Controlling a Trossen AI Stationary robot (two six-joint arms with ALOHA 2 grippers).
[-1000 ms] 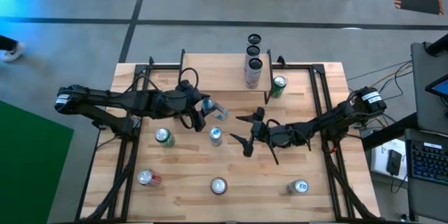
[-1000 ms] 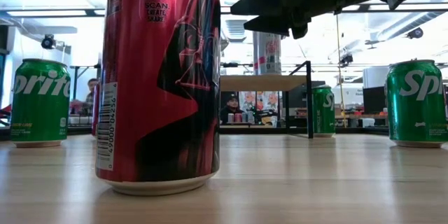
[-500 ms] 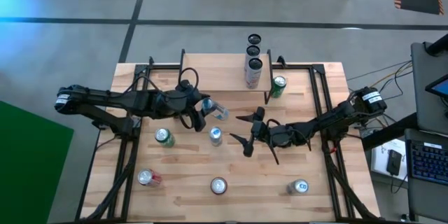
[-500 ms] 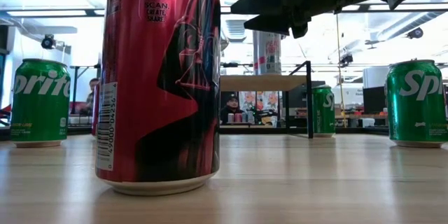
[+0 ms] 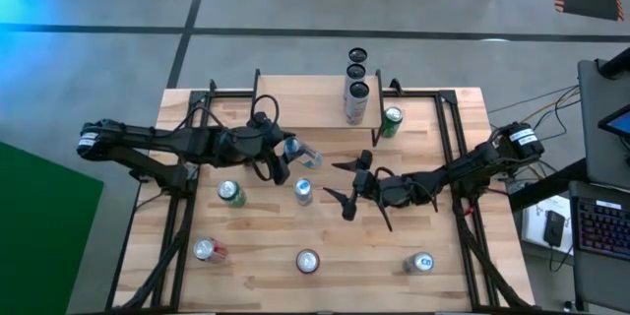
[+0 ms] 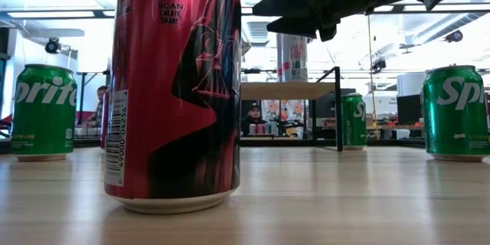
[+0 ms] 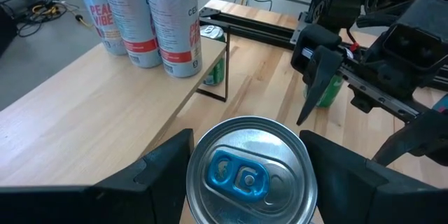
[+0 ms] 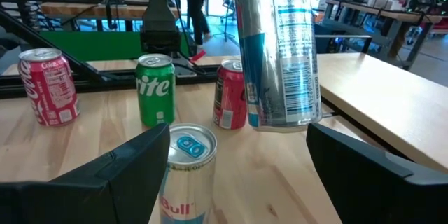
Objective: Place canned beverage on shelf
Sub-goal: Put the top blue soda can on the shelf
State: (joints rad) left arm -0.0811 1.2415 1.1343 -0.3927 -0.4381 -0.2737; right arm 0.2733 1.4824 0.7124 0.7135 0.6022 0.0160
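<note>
My left gripper (image 5: 287, 154) is shut on a silver-and-blue can (image 7: 248, 171) held in the air in front of the shelf (image 5: 315, 108), a light-wood top on thin black legs at the table's far side. Three tall white cans (image 7: 150, 14) stand on the shelf's right end. My right gripper (image 5: 337, 183) hovers open at mid-table. A Red Bull can (image 8: 183, 175) stands upright on the table just beyond its fingertips, untouched. My left gripper pinches the can's sides just below its top rim (image 7: 192, 182) between its two fingers. The fingers come from the table's left, slanting downward. The can hangs below them, lifted clear of the table and strongly tilted, its body (image 8: 276, 56) beside the shelf's edge.
A green can (image 5: 393, 118) stands by the shelf's right legs. More cans stand toward the near edge: a green one (image 5: 230, 193), two red ones (image 5: 206, 249) (image 5: 307, 261) and another green one (image 5: 420, 263). The shelf top's left part is bare.
</note>
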